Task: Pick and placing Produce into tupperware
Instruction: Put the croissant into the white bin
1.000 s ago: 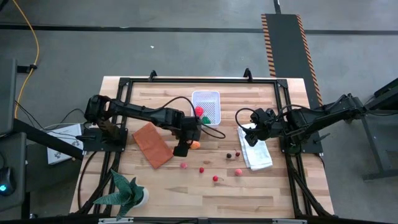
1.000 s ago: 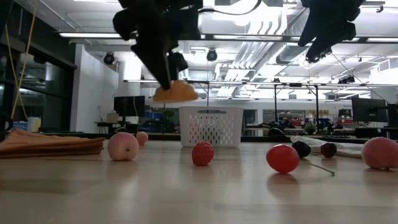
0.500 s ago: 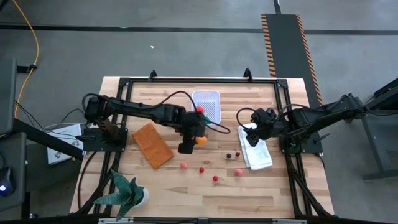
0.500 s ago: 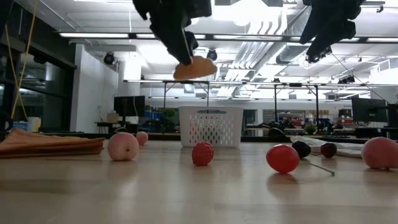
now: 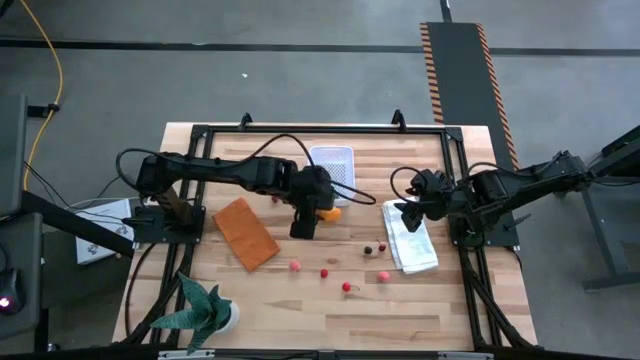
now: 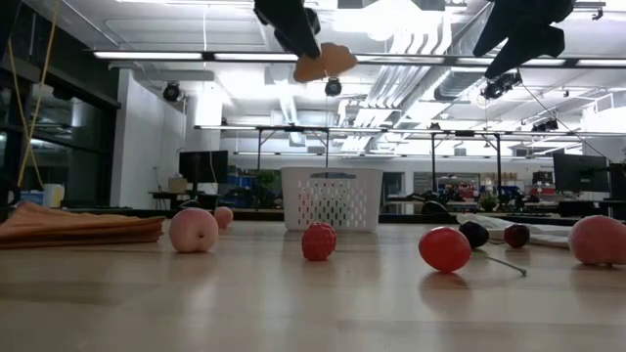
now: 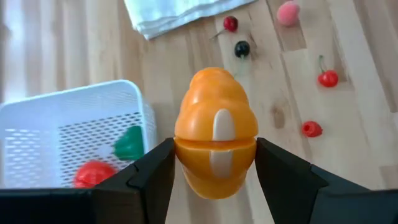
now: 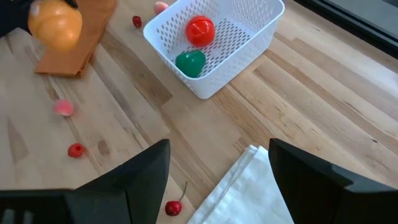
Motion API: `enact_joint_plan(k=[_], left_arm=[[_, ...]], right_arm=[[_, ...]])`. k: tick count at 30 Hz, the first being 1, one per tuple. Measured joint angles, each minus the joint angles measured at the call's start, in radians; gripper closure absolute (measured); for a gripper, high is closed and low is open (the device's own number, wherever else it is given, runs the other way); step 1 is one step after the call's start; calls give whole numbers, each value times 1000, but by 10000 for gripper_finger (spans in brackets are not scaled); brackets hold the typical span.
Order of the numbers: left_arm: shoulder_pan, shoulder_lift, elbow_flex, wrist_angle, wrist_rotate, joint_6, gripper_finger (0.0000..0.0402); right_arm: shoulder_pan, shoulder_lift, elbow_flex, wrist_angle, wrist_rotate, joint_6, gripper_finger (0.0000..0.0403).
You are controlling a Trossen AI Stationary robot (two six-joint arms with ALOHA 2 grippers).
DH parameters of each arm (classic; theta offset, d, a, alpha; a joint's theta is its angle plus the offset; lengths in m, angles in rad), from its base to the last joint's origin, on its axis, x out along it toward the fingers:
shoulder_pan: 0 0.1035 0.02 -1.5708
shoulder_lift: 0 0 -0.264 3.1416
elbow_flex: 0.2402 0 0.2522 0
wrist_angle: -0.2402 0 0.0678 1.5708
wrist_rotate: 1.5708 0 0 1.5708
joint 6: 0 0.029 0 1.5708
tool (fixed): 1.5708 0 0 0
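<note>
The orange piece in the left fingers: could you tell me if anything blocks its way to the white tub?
Nothing visible does. The left gripper holds the orange piece raised beside the tub, whose top is open.

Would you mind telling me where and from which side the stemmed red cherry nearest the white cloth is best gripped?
Grip the cherry across its round body, from straight above: it lies on the bare table close beside a black berry, and its thin stem looks too slight to hold.

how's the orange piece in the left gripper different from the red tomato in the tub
The orange piece is clamped in the left gripper, raised off the table beside the white tub; the red tomato already lies inside it, next to a green piece. The orange piece is elongated and lobed, the tomato rounder. Both are toy produce.
</note>
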Motion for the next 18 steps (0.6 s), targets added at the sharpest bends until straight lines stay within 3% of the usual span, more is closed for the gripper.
enact_joint_plan(k=[18], left_arm=[[42,-1,156,-142,-55,4,202]], right_arm=[[0,0,0,11,16,0,140]])
